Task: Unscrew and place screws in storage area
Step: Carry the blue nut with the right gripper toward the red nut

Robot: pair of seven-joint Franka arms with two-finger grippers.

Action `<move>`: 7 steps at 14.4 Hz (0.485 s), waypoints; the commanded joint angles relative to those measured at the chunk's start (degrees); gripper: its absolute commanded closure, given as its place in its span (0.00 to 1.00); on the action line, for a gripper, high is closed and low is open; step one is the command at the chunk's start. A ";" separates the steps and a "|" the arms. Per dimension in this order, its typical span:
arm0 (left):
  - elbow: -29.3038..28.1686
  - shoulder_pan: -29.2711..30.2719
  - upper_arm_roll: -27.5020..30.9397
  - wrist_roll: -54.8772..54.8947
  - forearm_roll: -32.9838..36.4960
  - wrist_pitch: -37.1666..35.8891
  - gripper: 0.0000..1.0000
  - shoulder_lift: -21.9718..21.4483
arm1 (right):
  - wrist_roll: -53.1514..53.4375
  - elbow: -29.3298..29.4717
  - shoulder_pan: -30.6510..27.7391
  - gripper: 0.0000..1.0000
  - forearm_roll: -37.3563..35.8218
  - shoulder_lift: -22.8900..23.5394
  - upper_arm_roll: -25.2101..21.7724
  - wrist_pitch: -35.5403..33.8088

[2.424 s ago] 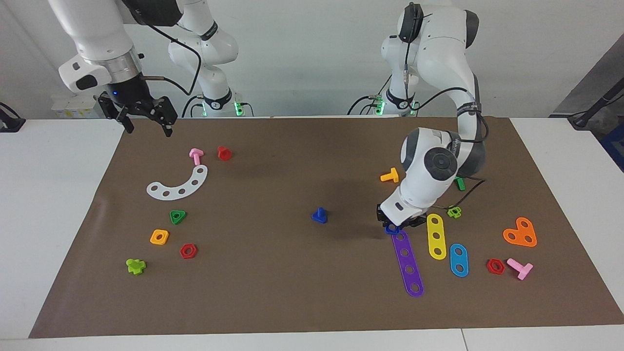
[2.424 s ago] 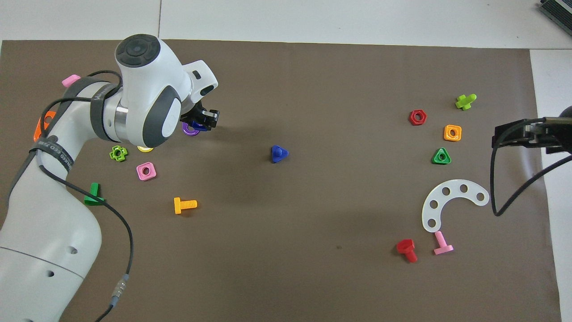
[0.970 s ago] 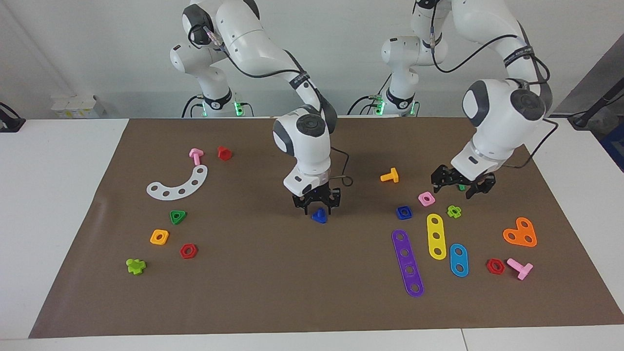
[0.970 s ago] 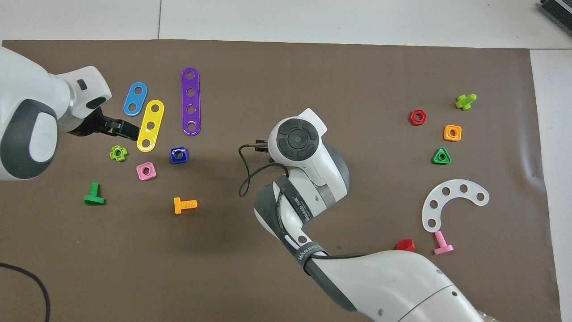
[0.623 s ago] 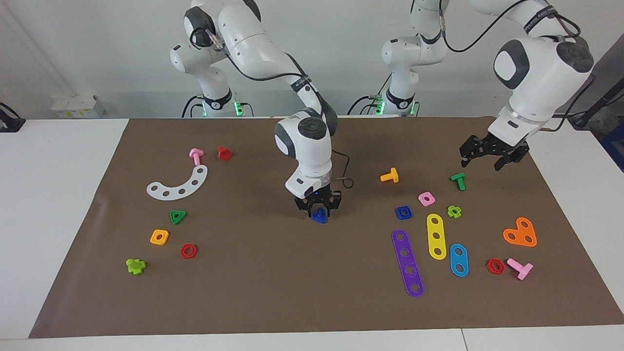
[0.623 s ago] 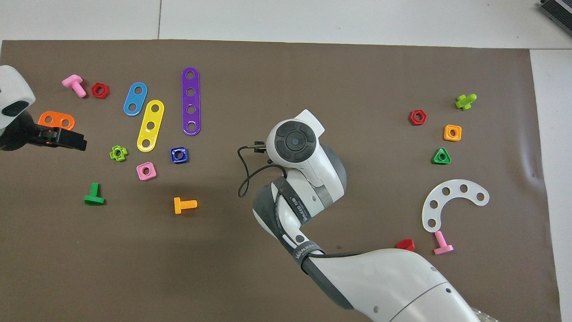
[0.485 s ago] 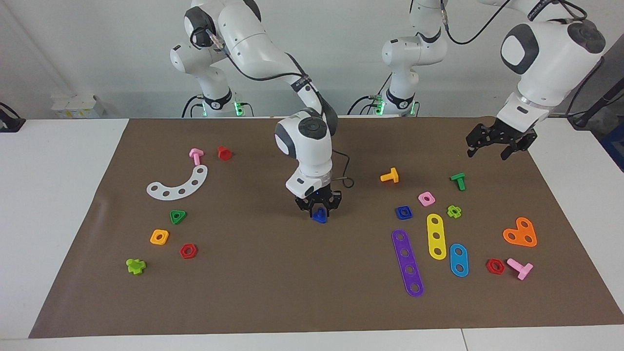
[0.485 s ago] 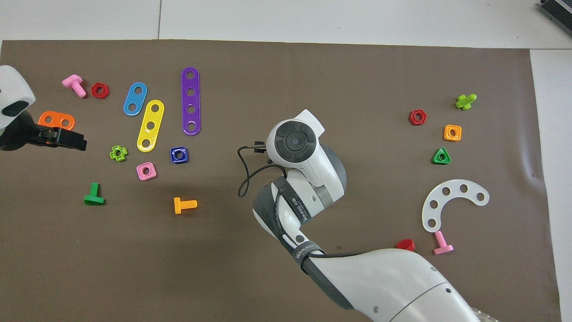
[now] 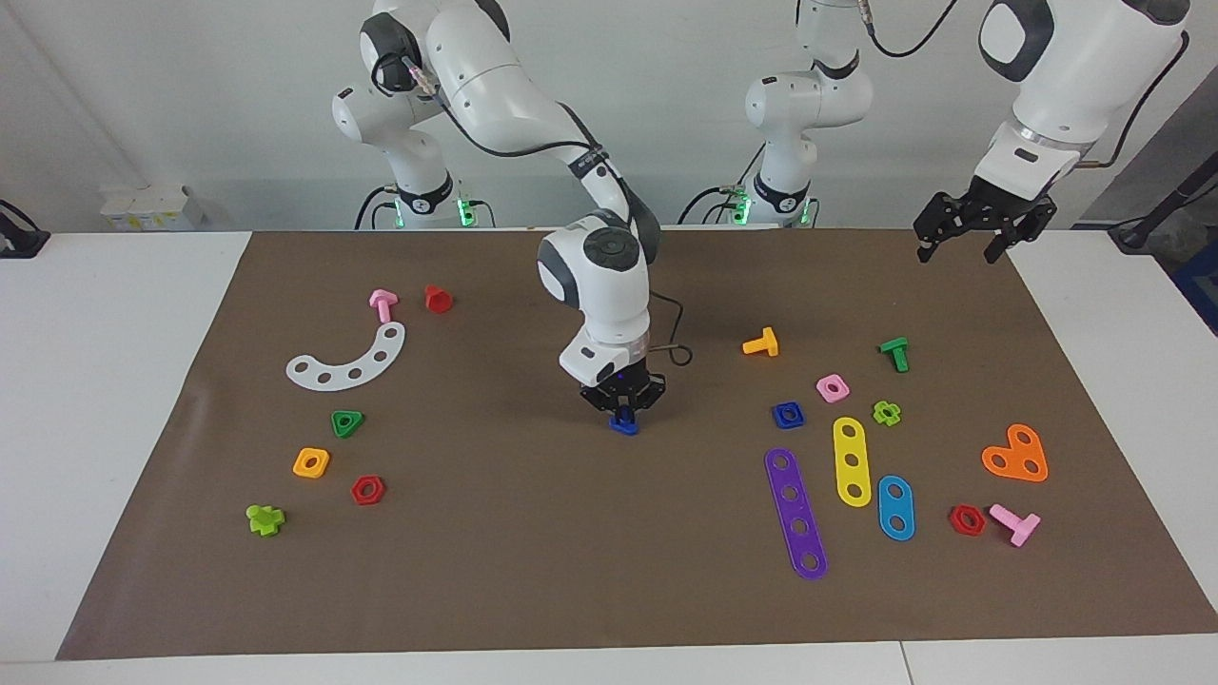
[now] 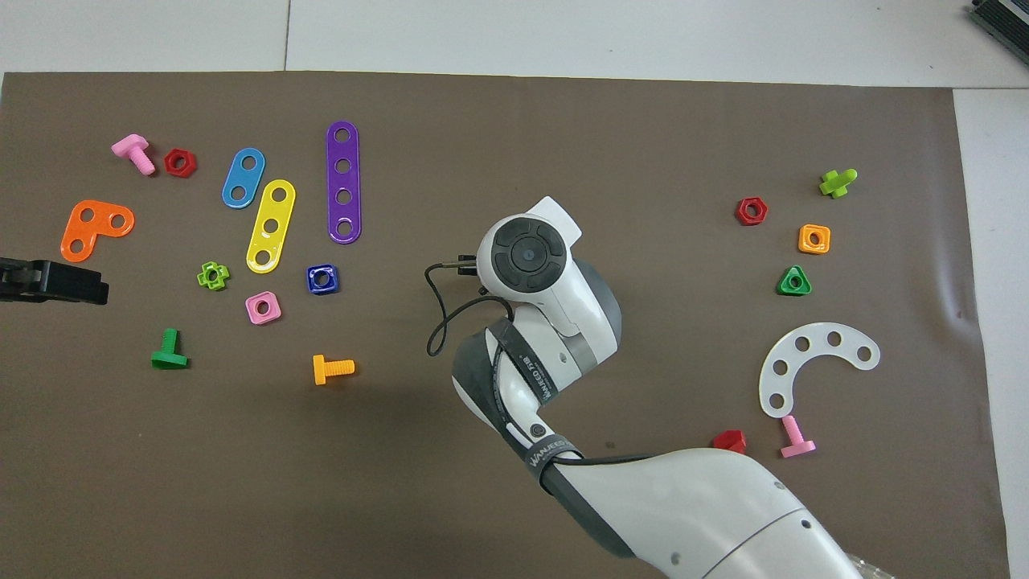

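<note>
While upright, blue screw (image 9: 624,424) sits in right claw (image 9: 623,409).

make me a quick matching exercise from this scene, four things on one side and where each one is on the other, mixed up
Things:
1. dark-blue bolt
2. left gripper
3. white curved strip
4. blue square nut

Places:
A. beside the green triangle nut
B. up in the air over the mat's edge
C. between the right gripper fingers
D. beside the purple strip

Pairs: 1-C, 2-B, 3-A, 4-D
</note>
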 commanded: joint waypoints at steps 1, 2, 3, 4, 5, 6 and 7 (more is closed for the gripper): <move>-0.35 -0.62 -0.44 -2.85 1.65 -0.12 0.00 -0.82 | -0.64 2.18 -1.57 1.00 0.93 -3.27 -0.86 -4.86; -0.44 -0.62 -0.44 -3.12 1.65 0.75 0.00 -0.82 | -1.17 1.66 -4.19 1.00 0.75 -6.42 -0.95 -6.36; -0.70 -0.62 -0.53 -3.03 1.65 1.37 0.00 -0.91 | -2.04 1.22 -7.44 1.00 0.58 -8.80 -0.86 -7.85; -1.40 -0.62 -0.44 -3.03 1.65 2.33 0.00 -1.08 | -4.75 0.95 -10.34 1.00 0.57 -10.74 -0.95 -9.17; -2.19 -0.62 -0.53 -2.94 1.56 3.48 0.00 -1.35 | -8.34 0.17 -13.07 1.00 0.57 -11.98 -0.86 -10.14; -2.46 -0.53 -0.53 -2.94 1.56 3.84 0.00 -1.26 | -11.60 -1.06 -15.62 1.00 0.57 -13.30 -0.86 -10.59; -2.46 -0.53 -0.53 -2.86 1.56 4.10 0.00 -1.00 | -14.76 -2.81 -17.99 1.00 0.57 -14.44 -0.86 -10.59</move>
